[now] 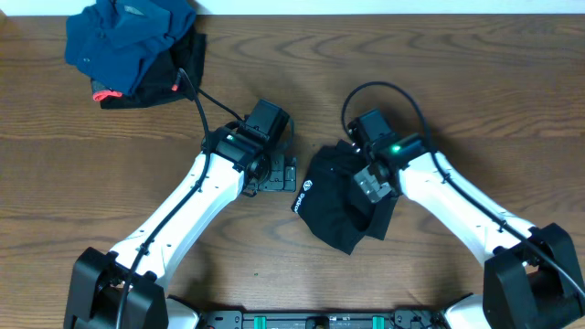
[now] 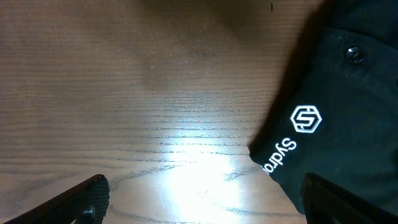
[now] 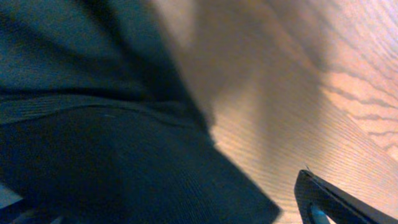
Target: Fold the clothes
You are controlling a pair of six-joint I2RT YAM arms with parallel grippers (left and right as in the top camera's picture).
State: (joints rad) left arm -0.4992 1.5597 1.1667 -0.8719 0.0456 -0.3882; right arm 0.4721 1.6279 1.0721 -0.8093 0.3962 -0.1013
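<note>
The left pincer (image 1: 277, 174) is hanging with its jaws spread wide, gripping nothing. The clothes (image 1: 331, 196) are lying just beside it, on its right-arm side, on the table (image 1: 475, 82). The right pincer (image 1: 370, 183) is also standing wide open, hovering directly over the heap's edge. The garment is sitting bunched in a compact black mound, showing a white hexagon logo (image 2: 306, 119), white lettering (image 2: 281, 155) and a dark button (image 2: 354, 54).

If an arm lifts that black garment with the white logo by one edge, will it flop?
Probably flops: the thin black fabric garment lies in soft crumpled folds. Likely light, being thin. Pushed, it would probably bunch up on the brown wooden table.
</note>
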